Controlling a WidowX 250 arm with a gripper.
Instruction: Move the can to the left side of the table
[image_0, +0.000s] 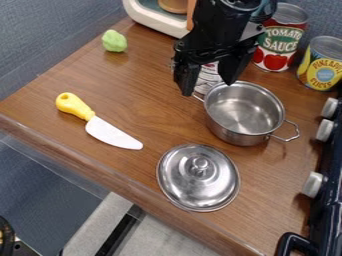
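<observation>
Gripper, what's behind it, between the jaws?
A white-labelled can shows in the gap between the jaws of the gripper, which stand apart. The gripper covers the can's top; I can't tell whether the jaws touch it.

The end effector (208, 88) hangs pointing down, fingers (186, 78) spread apart.

Brown wood counter (143, 95); blue-grey wall (40, 40) at ten o'clock; dark stove (328, 212), pale knobs (313, 184), at four o'clock.
</observation>
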